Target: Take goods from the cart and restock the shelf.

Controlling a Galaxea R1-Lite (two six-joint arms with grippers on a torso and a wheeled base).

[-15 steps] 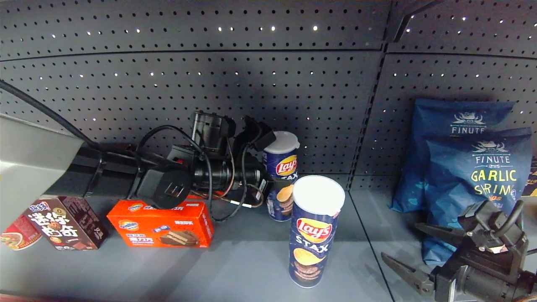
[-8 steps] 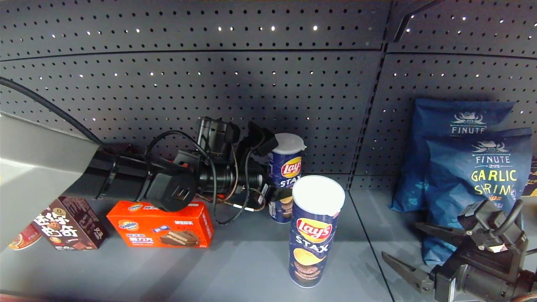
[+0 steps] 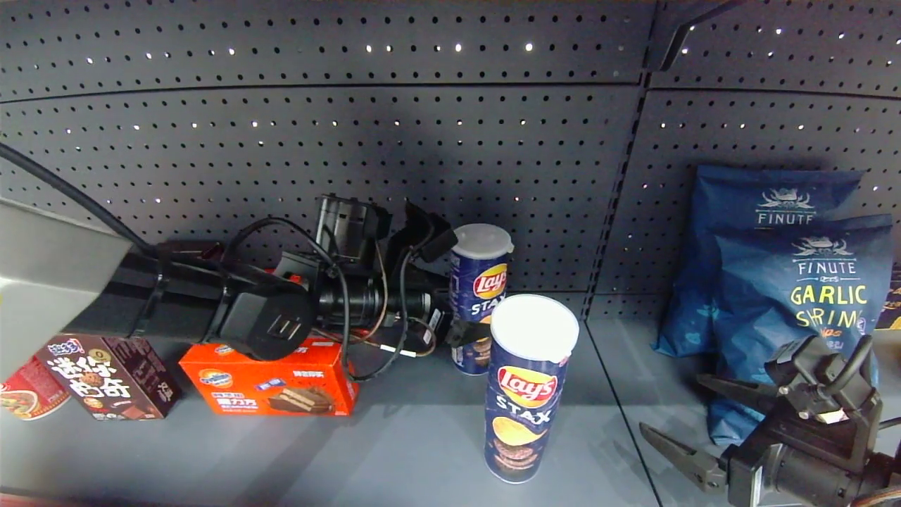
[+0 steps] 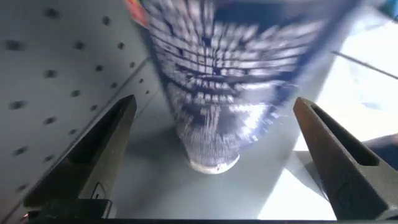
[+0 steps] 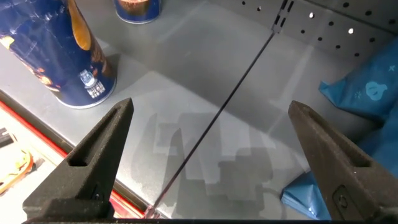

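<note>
Two blue chips cans stand upright on the grey shelf (image 3: 422, 436). The rear can (image 3: 481, 282) is near the pegboard, and the front can (image 3: 528, 394) stands closer to me. My left gripper (image 3: 450, 289) is open, its fingers on either side of the rear can without touching it. In the left wrist view the rear can (image 4: 217, 93) rests on the shelf between the spread fingers (image 4: 106, 143). My right gripper (image 3: 672, 405) hangs open and holds nothing, low at the right over the shelf front. The right wrist view has the front can (image 5: 56, 50) beside the right gripper (image 5: 211, 109).
An orange biscuit box (image 3: 271, 380) and a brown box (image 3: 112, 373) lie under the left arm. Blue snack bags (image 3: 781, 282) lean on the pegboard at the right, close behind the right gripper. Bare shelf lies between the cans and the bags.
The left gripper carried the tilted rear can slightly right, set it upright on the shelf and opened. The left arm has drawn back a little. The right arm has not moved.
</note>
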